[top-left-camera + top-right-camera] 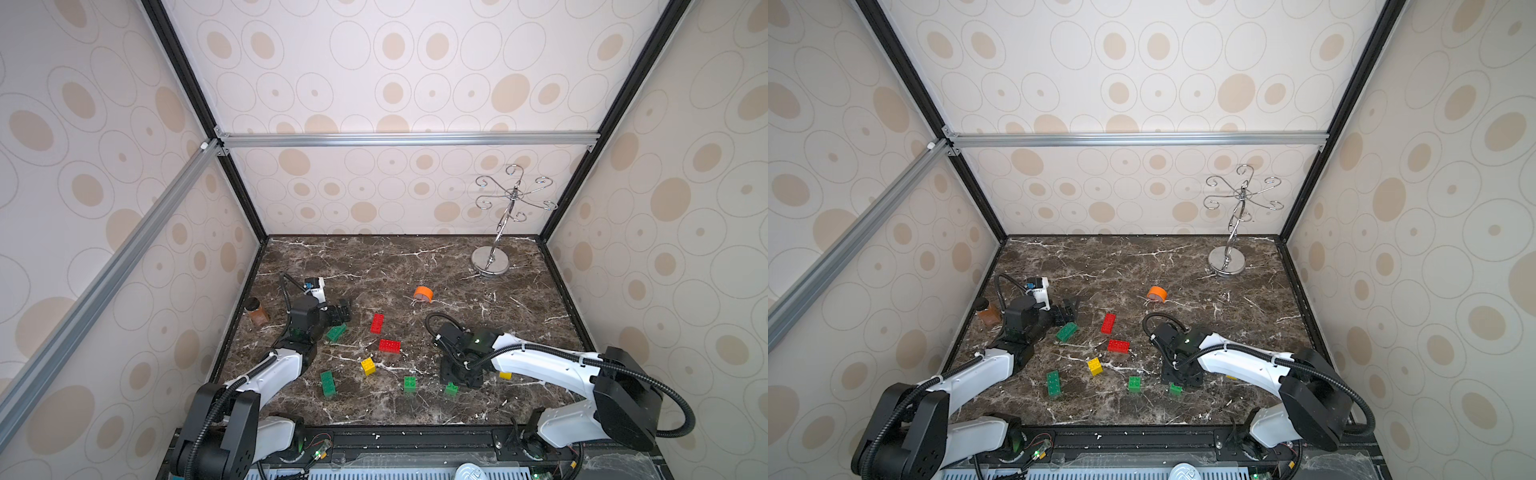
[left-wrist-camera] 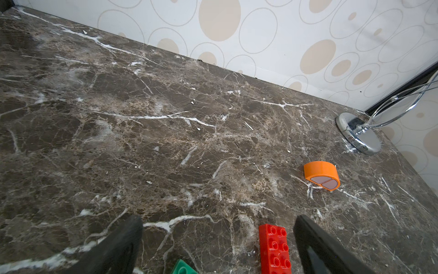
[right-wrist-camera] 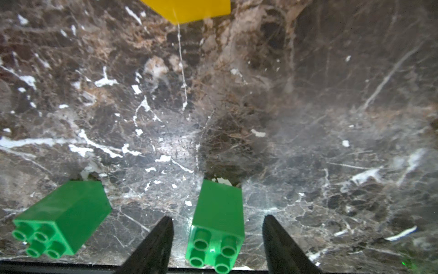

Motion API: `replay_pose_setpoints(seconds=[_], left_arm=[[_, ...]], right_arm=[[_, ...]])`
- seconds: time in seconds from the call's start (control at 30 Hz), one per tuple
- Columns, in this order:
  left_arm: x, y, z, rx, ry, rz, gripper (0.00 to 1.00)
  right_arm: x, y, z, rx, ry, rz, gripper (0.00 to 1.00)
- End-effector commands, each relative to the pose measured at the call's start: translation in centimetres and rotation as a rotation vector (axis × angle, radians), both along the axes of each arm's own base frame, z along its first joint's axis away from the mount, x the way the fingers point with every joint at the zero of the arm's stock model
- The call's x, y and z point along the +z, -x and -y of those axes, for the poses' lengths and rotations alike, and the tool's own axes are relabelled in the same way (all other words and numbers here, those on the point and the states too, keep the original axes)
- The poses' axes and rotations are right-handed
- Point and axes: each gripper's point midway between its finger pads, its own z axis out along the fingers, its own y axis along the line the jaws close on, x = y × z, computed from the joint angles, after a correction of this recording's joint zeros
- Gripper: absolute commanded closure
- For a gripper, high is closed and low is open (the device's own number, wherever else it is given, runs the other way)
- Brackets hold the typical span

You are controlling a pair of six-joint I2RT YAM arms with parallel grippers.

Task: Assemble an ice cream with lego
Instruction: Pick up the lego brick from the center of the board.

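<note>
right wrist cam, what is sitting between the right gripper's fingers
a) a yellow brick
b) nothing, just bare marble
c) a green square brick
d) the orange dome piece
c: in the right wrist view a green square brick sits, studs toward the camera, between the jaws of the right gripper, with a gap showing on each side.

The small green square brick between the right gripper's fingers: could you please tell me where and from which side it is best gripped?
I would grip the green square brick on its two smooth opposite side walls, coming from above. It stands studs-up on the table, and the right gripper straddles it with a gap at each side. The second green brick stands apart.
</note>
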Motion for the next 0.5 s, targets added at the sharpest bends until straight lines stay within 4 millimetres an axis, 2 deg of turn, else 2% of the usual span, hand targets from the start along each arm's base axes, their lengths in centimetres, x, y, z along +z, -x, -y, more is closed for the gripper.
replay_pose_setpoints(seconds=[0.0,0.37,0.47], left_arm=[[1.5,-0.5,0.4,0.001,0.026,0.035,0.0],[1.4,-0.5,0.3,0.001,0.021,0.028,0.0],[1.2,-0.5,0.3,0.003,0.02,0.024,0.0]], right_arm=[[-0.9,0.6,0.5,-0.016,0.032,-0.022,0.41],[-1.7,1.5,0.6,0.002,0.041,-0.054,0.57],[-1.5,1.4,0.7,0.006,0.045,-0.048,0.65]])
